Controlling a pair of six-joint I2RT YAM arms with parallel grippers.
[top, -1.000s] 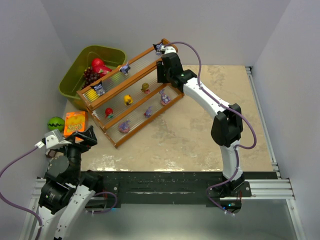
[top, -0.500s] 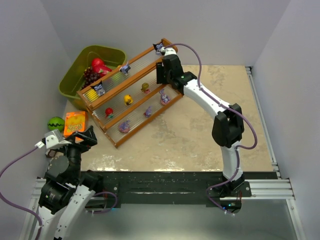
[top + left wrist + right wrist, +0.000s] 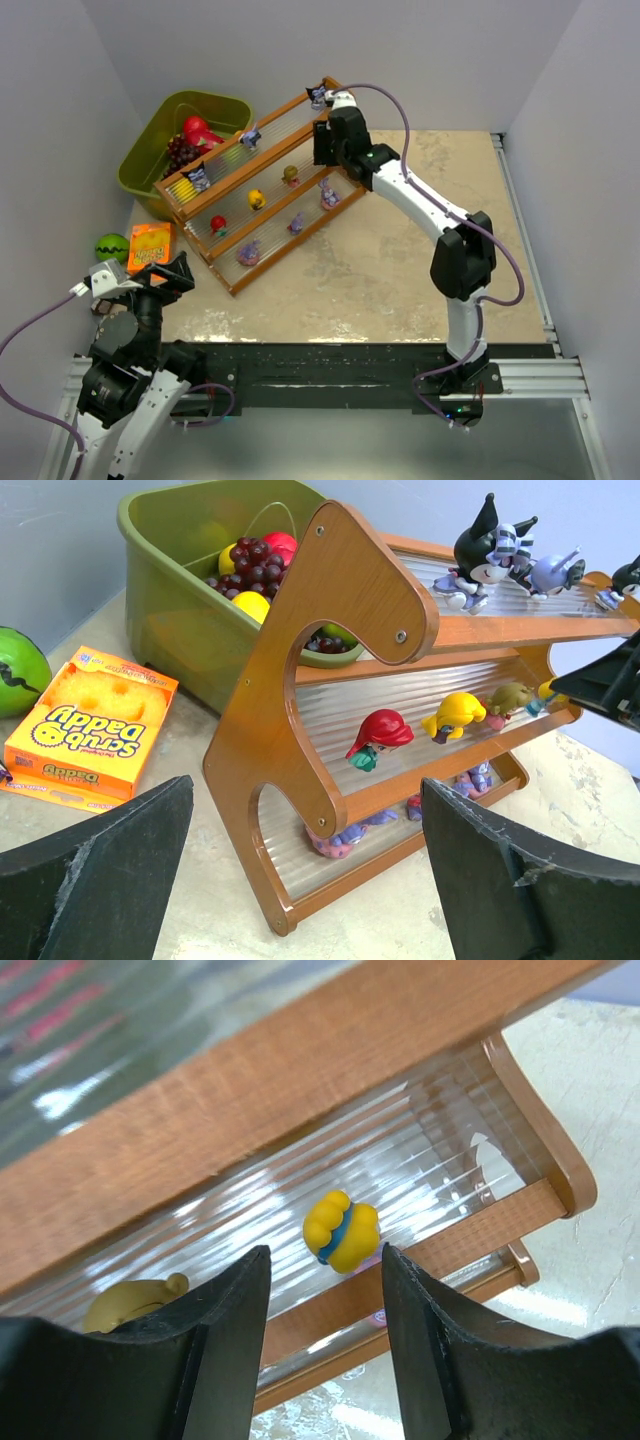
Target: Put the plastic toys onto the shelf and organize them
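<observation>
The shelf [image 3: 262,178] lies diagonally at the table's back left. Dark toys [image 3: 197,177] stand on its top tier. Yellow [image 3: 257,198], red [image 3: 218,224] and olive [image 3: 291,175] ones are on the middle tier, and purple-pink ones [image 3: 248,252] on the bottom tier. My right gripper [image 3: 322,150] is open at the shelf's far end. In the right wrist view a yellow toy with a blue band [image 3: 340,1230] lies on the ribbed middle tier between its open fingertips [image 3: 323,1260]. My left gripper [image 3: 165,275] is open and empty, near the shelf's near end [image 3: 300,680].
An olive-green bin [image 3: 150,150] with red fruit and grapes stands behind the shelf. An orange sponge box [image 3: 150,245] and a green striped ball [image 3: 112,246] lie at the left edge. The side walls are close.
The right arm's elbow has swung slightly to the right while its gripper stays at the shelf's far end. The left arm has not moved.
</observation>
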